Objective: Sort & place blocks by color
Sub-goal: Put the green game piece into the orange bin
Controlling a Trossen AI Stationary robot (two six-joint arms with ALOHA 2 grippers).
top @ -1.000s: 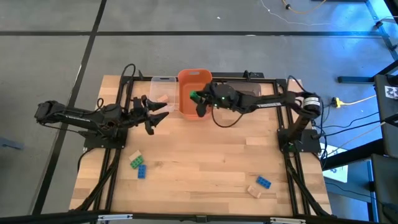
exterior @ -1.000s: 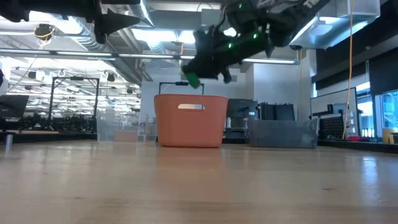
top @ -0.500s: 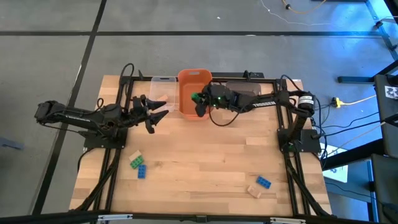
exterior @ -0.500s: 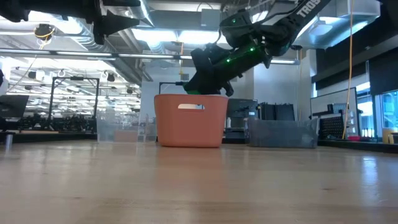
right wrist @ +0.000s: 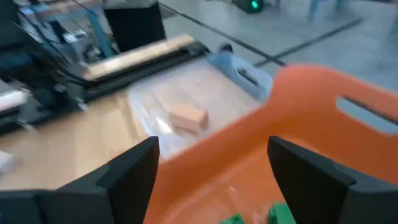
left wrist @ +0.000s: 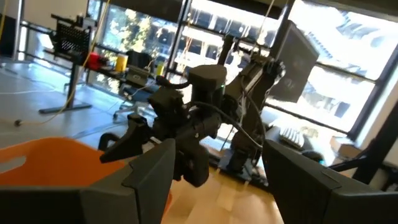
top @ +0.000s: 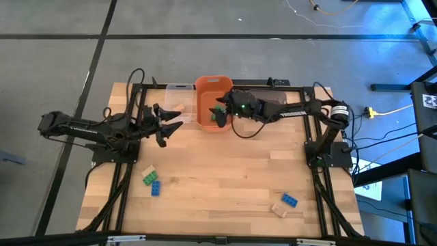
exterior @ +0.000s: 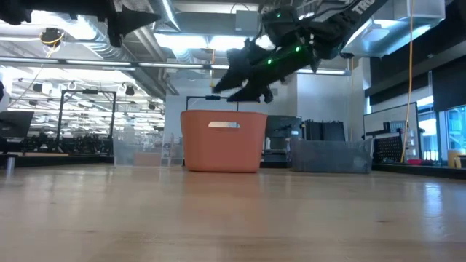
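The orange bin [top: 213, 102] at the back of the table is the reference for everything here. The right gripper [top: 220, 113] hangs just above its near edge, with its fingers spread wide and nothing between them. In the right wrist view green blocks [right wrist: 255, 216] lie on the bin's floor directly below that gripper, so the green drop looks done.

Beside the orange bin, on the left arm's side, stands the clear bin [top: 177, 98] with one tan block [right wrist: 188, 117] inside. On the other side sits the grey-brown bin [exterior: 331, 156]; I cannot tell whether it holds anything.

The unsorted blocks all lie well forward of the orange bin. A tan block [top: 147, 170], a green block [top: 149, 178] and a blue block [top: 156, 188] cluster on the left arm's side. A blue block [top: 289, 199] and a tan block [top: 278, 210] lie on the right arm's side.

The left gripper [top: 166, 121] hovers just in front of the clear bin, its fingers apart and empty. It is the nearer arm to the three-block cluster, and the right arm is nearer the other pair.
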